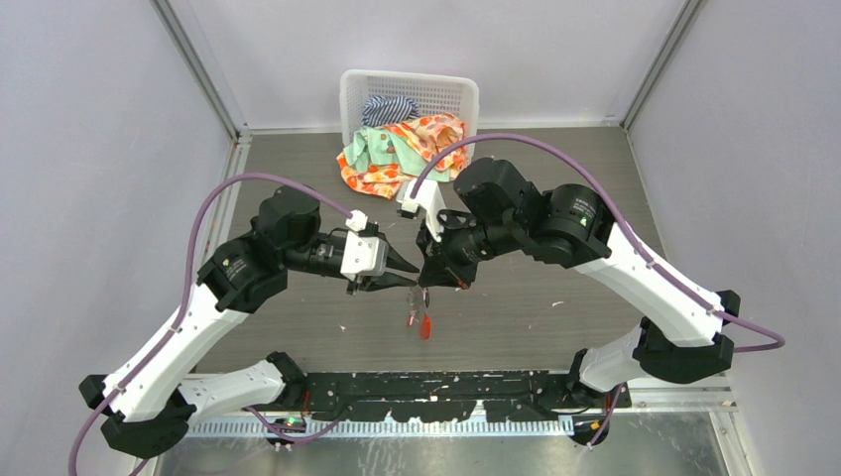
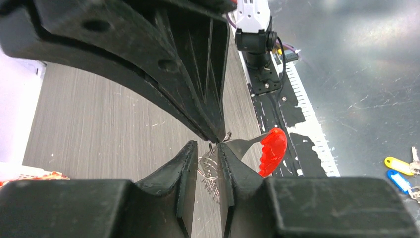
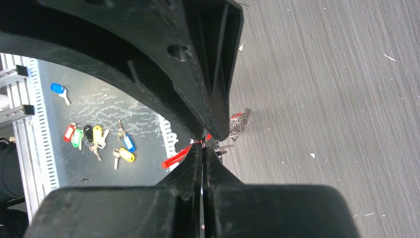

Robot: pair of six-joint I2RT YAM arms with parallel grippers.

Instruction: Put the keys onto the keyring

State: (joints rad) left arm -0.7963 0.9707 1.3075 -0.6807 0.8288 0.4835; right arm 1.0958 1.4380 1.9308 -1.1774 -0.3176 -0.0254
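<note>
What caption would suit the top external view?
Left gripper and right gripper meet over the table, the right pinching a dangling keyring.

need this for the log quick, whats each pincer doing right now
left pincer: slightly open, fingers either side of the keyring, no clear grip
right pincer: shut, pinching the keyring

**ITEM COUNT**

Two arms: left arm (image 1: 198,317) and right arm (image 1: 645,273). One basket (image 1: 409,87), far on the worktop (image 1: 595,178); cloths (image 1: 397,154) inside, count indeterminate. One keyring (image 2: 208,166), carrying two red pieces (image 2: 272,151). Spare tagged keys (image 3: 97,135), near, off the worktop: six coloured tags countable (two blue, two yellow, one red, one green).
</note>
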